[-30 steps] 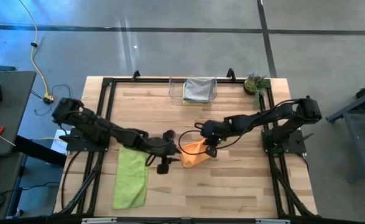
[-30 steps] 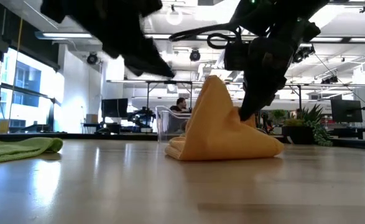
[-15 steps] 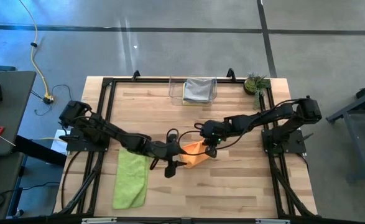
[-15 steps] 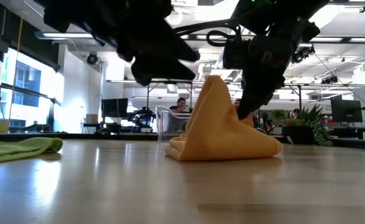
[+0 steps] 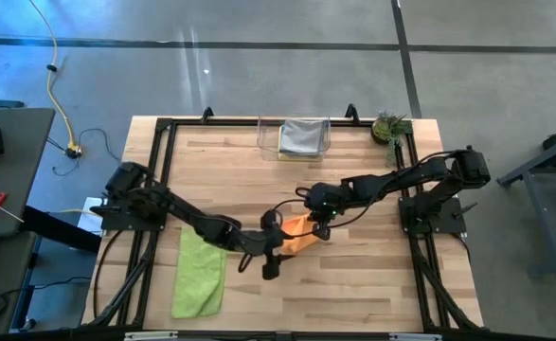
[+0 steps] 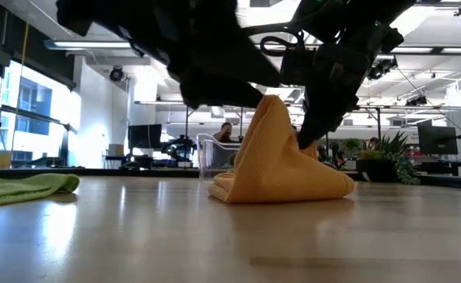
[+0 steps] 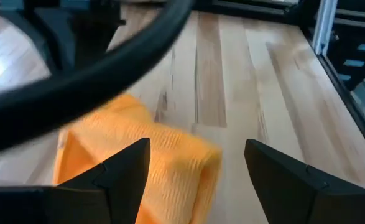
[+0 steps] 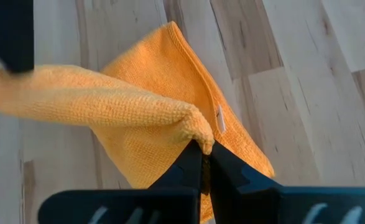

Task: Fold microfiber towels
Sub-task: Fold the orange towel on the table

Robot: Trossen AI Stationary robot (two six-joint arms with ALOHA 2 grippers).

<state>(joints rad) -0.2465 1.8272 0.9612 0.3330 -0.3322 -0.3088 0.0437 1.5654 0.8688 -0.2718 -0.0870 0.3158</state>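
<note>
Two dark arms meet over the light wooden slatted table point(image 5: 353, 275), and both work on one small orange microfiber towel point(image 6: 281, 161) near its middle. Largest of the cloths in view is the long lime green microfiber towel point(image 5: 200, 273), which lies flat just behind the left gripper point(image 7: 198, 165), partly under that arm; it waits its turn, I judge. Beyond both grippers, at the far edge, stands the clear plastic bin point(image 5: 266, 138) with a grey folded towel point(image 5: 303, 135) inside — probably the place for finished pieces.

The right gripper point(image 8: 202, 163) pinches one raised corner of the orange towel, fingers closed tight on the cloth, so the towel stands like a tent while its lower layers rest on the wood. I think it holds the corner up so that the other arm can take a free edge.

The left gripper hovers just beside the towel with its fingers spread apart, holding nothing. Compared with a second ago, it has moved from beside the green towel toward the orange one — and its fingers have opened wider.
</note>
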